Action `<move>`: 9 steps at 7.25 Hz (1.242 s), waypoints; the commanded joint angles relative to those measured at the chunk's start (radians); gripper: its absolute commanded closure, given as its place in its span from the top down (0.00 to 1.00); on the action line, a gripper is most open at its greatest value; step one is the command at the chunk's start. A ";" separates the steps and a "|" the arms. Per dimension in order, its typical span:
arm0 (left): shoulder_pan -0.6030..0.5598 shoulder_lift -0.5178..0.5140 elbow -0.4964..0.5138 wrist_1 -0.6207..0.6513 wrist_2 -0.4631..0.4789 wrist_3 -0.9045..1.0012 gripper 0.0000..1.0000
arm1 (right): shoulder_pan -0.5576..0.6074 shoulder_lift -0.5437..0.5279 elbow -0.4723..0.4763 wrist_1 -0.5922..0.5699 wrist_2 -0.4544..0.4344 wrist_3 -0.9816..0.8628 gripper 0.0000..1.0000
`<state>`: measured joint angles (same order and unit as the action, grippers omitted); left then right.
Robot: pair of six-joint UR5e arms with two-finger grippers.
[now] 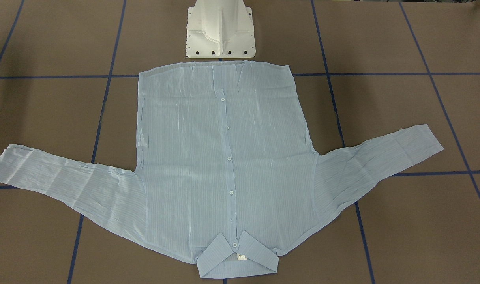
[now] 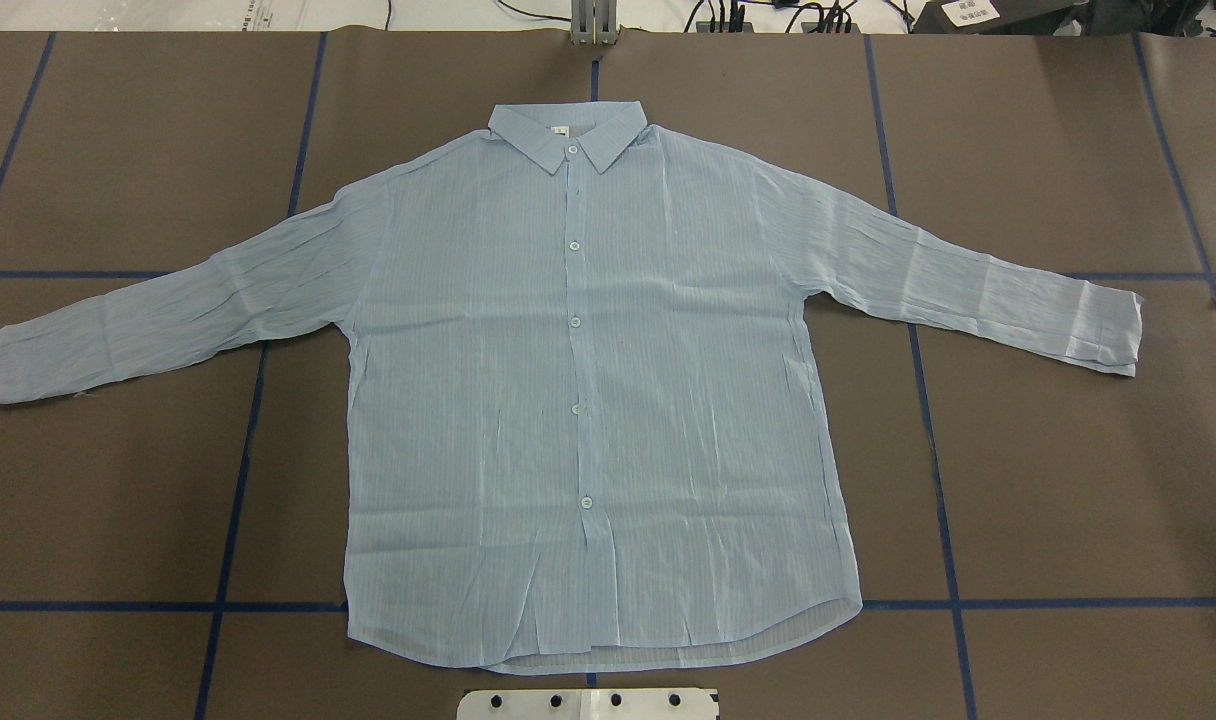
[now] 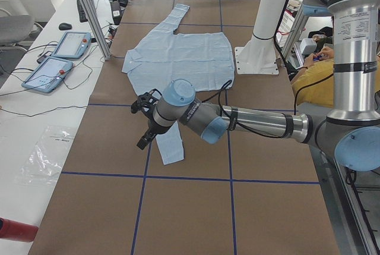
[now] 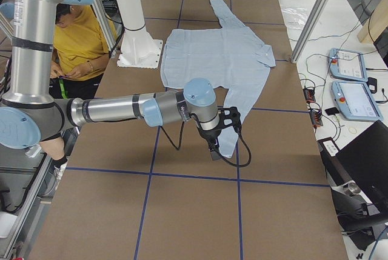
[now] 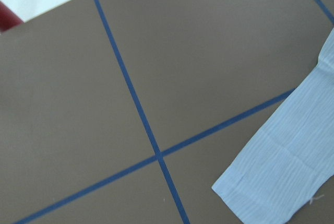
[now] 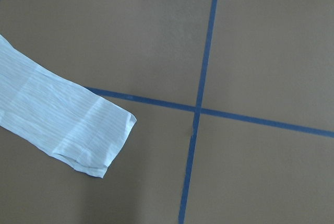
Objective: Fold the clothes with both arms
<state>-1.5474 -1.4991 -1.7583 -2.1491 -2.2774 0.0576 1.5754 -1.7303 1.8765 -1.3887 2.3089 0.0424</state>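
Shirt lies flat, sleeves out sideways: left gripper near one cuff, right gripper near the other. Open or closed, I cannot tell.

No legible text anywhere, small white neck label inside the collar of the pale-blue shirt bearing a dark mark too small to read, printed white sheet beyond the table's far edge blurred, clear bag tag unreadable

Robotics lab: brown table taped in a blue grid, white pedestal, teach pendants and cables on a side bench.
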 commanded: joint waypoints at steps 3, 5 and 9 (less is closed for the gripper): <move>0.000 -0.036 0.037 -0.052 0.004 0.001 1.00 | -0.088 0.101 -0.164 0.164 0.038 0.112 1.00; 0.000 -0.035 0.036 -0.054 0.004 0.001 1.00 | -0.205 0.101 -0.256 0.422 -0.032 0.429 1.00; 0.000 -0.036 0.036 -0.055 0.004 0.002 1.00 | -0.457 0.095 -0.428 0.816 -0.253 0.873 0.86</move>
<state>-1.5478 -1.5343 -1.7233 -2.2041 -2.2734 0.0598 1.1871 -1.6288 1.4659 -0.6228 2.1225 0.8139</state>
